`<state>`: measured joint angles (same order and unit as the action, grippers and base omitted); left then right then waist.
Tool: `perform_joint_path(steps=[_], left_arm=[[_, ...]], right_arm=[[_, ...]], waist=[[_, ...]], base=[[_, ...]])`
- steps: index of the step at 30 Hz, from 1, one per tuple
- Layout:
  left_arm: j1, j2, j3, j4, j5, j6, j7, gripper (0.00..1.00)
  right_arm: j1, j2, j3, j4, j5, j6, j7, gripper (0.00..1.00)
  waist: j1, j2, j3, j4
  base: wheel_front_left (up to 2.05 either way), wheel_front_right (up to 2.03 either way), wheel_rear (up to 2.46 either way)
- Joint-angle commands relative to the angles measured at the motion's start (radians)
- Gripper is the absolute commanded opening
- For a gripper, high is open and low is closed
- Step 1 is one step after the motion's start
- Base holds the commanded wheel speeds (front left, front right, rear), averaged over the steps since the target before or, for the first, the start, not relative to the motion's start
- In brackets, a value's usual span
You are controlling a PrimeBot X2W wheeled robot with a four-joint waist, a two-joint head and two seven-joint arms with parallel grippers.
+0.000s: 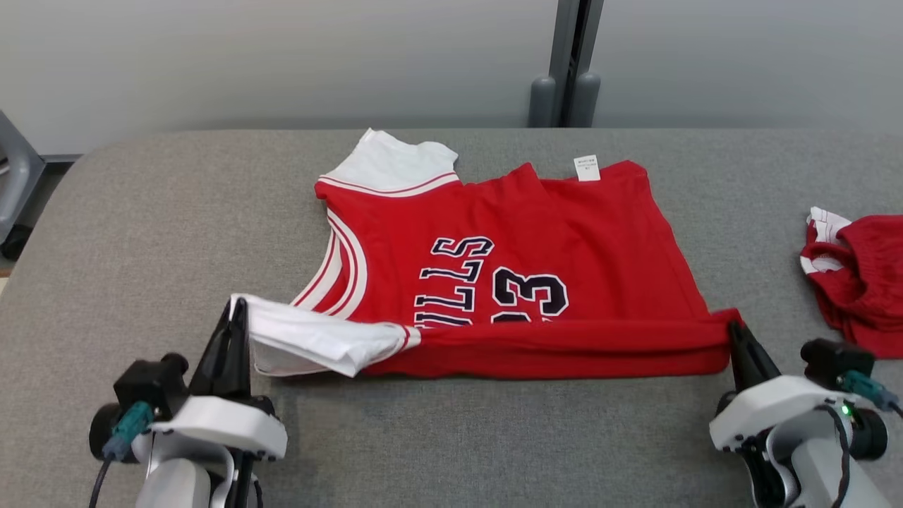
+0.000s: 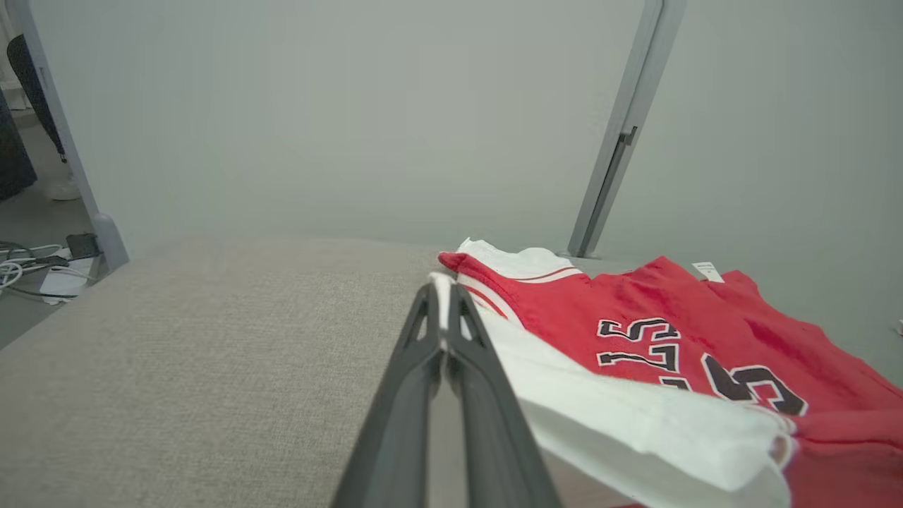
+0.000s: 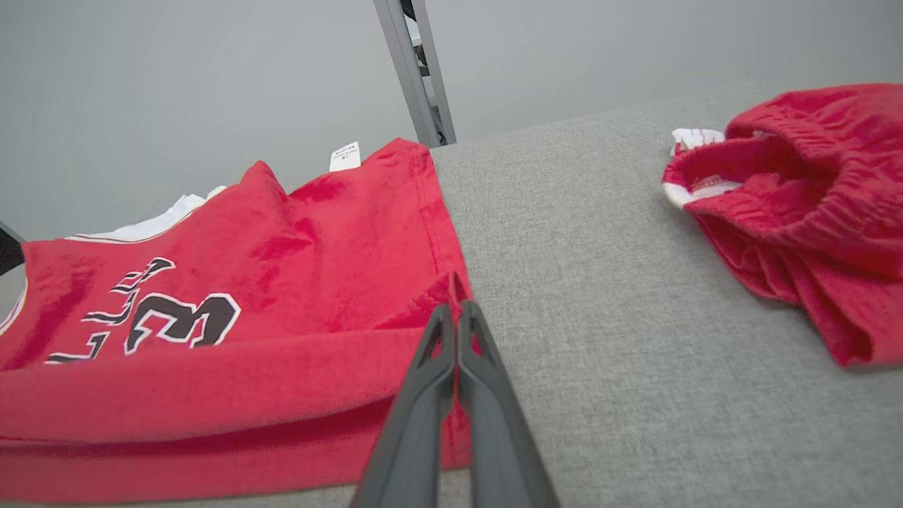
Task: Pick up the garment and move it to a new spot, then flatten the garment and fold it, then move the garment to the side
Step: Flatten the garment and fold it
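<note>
The garment [image 1: 508, 261] is a red basketball jersey with white trim and dark lettering, spread across the middle of the grey table [image 1: 141, 233]. Its near edge is lifted and rolled back toward the far side. My left gripper [image 1: 236, 305] is shut on the white shoulder corner at the near left; in the left wrist view the gripper [image 2: 443, 286] pinches that white edge of the garment [image 2: 635, 331]. My right gripper [image 1: 734, 326] is shut on the red hem corner at the near right; in the right wrist view the gripper [image 3: 455, 308] clamps the corner of the garment [image 3: 268, 254].
A second red garment with white trim [image 1: 857, 279] lies crumpled at the table's right edge, also seen as red shorts [image 3: 797, 204]. A grey post [image 1: 568, 63] stands behind the table against the pale wall. Cables [image 2: 42, 264] lie on the floor beyond the left edge.
</note>
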<state>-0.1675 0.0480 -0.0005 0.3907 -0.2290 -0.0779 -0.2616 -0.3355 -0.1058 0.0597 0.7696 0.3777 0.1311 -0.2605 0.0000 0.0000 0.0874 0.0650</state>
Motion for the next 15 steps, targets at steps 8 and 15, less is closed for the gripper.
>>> perform_joint_path(steps=[8, 15], left_arm=[[-0.221, 0.005, 0.016, 0.091, 0.068, 0.003, -0.004, 0.0], [-0.343, 0.007, 0.046, 0.152, 0.103, -0.005, -0.004, 0.0]], right_arm=[[-0.166, 0.022, -0.026, 0.036, -0.082, -0.001, -0.006, 0.0], [-0.271, 0.038, -0.041, 0.059, -0.154, -0.001, -0.006, 0.0]], waist=[[0.0, 0.0, 0.153, -0.029], [0.0, 0.0, 0.23, -0.033]], base=[[0.0, 0.0, 0.0], [0.0, 0.0, 0.0]])
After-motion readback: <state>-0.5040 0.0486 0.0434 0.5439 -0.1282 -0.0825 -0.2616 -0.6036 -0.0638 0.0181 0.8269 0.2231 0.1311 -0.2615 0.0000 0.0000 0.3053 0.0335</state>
